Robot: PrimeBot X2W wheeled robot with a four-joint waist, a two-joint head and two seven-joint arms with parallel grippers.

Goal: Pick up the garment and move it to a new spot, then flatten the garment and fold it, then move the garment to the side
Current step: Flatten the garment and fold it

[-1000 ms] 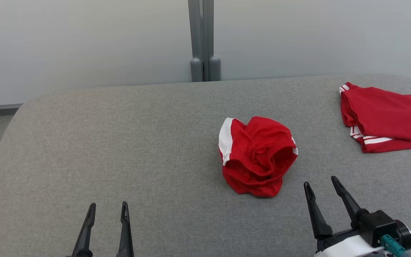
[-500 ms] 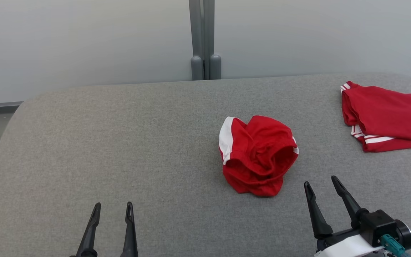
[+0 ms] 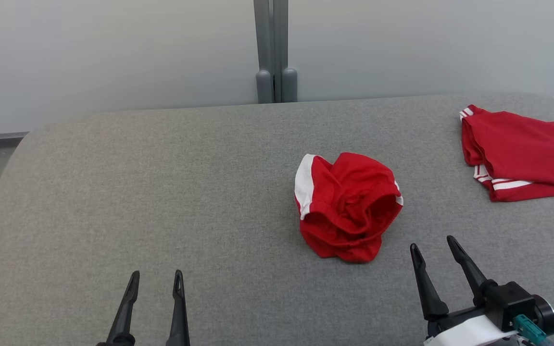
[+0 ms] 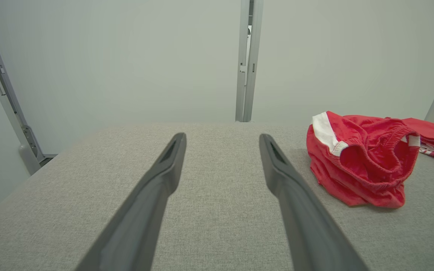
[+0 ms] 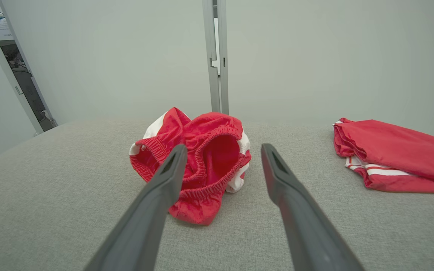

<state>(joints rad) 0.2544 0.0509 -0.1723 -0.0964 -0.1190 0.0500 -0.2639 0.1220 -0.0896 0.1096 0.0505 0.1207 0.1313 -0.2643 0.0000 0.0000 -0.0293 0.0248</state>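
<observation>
Only the left gripper (image 3: pixel 157 274) has crept slightly right; crumpled red garment (image 3: pixel 346 206) lies unmoved, right of centre on grey table (image 3: pixel 161 192). Just beside its near edge, right gripper (image 3: pixel 432 242); both claws wide open, empty. Far right, folded red garment (image 3: pixel 522 154).

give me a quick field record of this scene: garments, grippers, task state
surface: grey padded table
crumpled shorts: red with white trim, bunched, mid-table, waistband gaping
folded shorts: red, white stripes, far right of table
left gripper: jaws open, empty, over bare table
right gripper: jaws open, empty, just short of crumpled shorts
task state: crumpled shorts not yet picked up
</observation>
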